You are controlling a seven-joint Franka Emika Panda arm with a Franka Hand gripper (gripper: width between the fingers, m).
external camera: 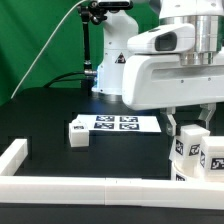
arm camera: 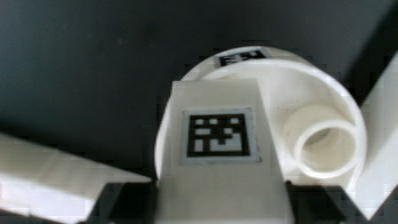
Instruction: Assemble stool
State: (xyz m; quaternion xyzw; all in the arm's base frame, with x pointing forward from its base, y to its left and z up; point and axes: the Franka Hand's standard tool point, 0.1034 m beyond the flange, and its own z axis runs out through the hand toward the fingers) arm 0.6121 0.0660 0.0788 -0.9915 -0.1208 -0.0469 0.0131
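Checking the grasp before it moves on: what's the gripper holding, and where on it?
A stool leg, clamped at its upper end between the fingers of the gripper; its tagged faces show below them.

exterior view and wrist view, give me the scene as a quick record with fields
hand: fingers either side of the upright leg, seemingly shut on it
seat: under that leg, tag visible
spare leg: lying on the table, to the exterior view's left of the marker board
rail: along the table's near edge
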